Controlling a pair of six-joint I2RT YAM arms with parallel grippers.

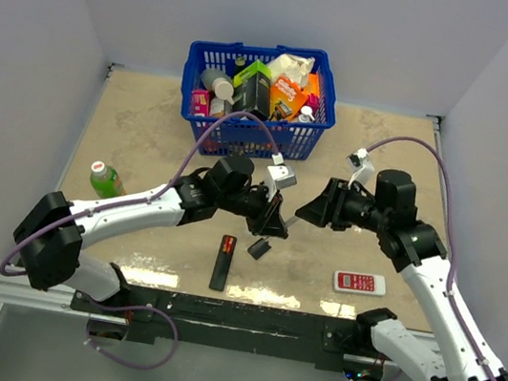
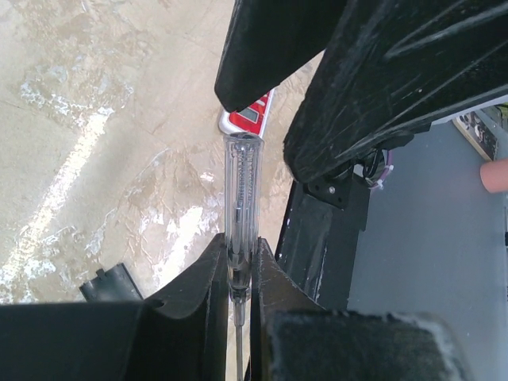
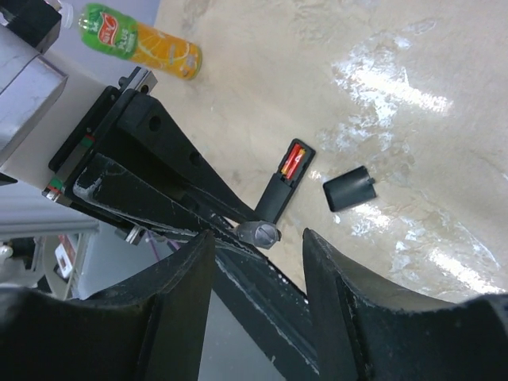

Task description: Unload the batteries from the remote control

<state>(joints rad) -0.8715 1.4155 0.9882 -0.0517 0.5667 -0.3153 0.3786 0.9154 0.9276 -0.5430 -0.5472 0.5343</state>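
A black remote control (image 1: 223, 261) lies near the table's front edge with its back compartment open. The red batteries (image 3: 294, 161) sit inside the remote (image 3: 279, 190). Its black cover (image 3: 349, 188) lies loose beside it on the table (image 1: 260, 247). My left gripper (image 2: 240, 242) is shut on a clear-handled screwdriver (image 2: 240, 182), held above the table (image 1: 275, 219). My right gripper (image 3: 258, 238) faces it with jaws open on either side of the screwdriver's butt end (image 3: 259, 232), not touching it. In the top view the right gripper (image 1: 305, 209) is just right of the left one.
A white and red remote (image 1: 360, 283) lies to the front right. A blue basket (image 1: 313, 132) full of items stands at the back. A white-capped juice bottle (image 1: 104, 178) lies at the left. The black frame rail (image 1: 234, 315) runs along the near edge.
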